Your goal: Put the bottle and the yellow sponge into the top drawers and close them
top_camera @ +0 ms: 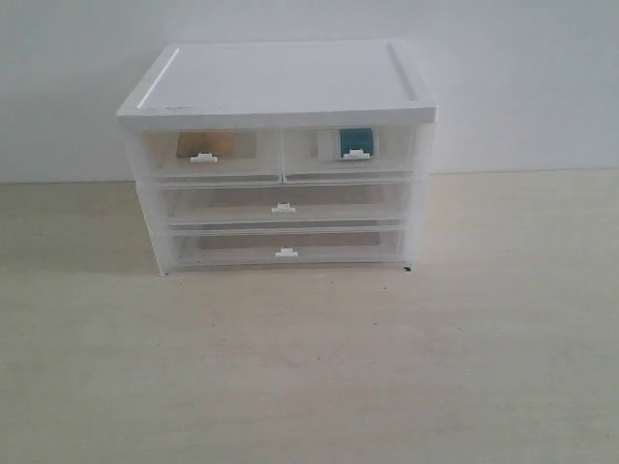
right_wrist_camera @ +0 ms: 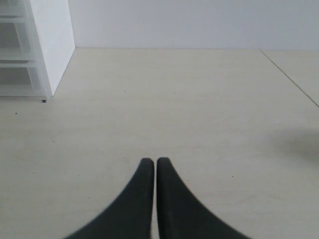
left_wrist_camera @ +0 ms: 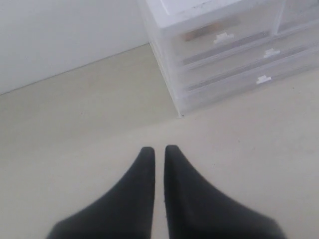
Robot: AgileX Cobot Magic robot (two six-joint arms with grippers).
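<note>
The left gripper (left_wrist_camera: 159,149) hangs above the pale table (top_camera: 309,387) with its two dark fingers drawn almost together. Only a thin slit shows between them and nothing is held. Taking the way the fingers point as twelve, the white drawer cabinet (top_camera: 280,82) stands at about one o'clock, well apart from the tips.

In the exterior view neither arm shows. The cabinet sits at about twelve o'clock from the middle of the table, its back near the wall (top_camera: 542,87). The two top drawers (top_camera: 282,164) lie side by side under the lid, both fronts level with the frame.

The yellow sponge (top_camera: 208,143) shows as a yellow-brown patch through the cloudy front of the left drawer, just above its tab handle (top_camera: 203,158). The bottle (top_camera: 356,141) is in the right drawer, at three o'clock from the sponge, and its teal label shows just above that drawer's handle. Below them, at six o'clock, the two full-width drawers (top_camera: 282,224) are also shut.

The right gripper (right_wrist_camera: 151,161) is pressed closed, with the fingertips all but touching and nothing between them. With its pointing direction as twelve, the cabinet's near corner stands at about ten o'clock, well apart. The bottle itself cannot be seen from that wrist.
</note>
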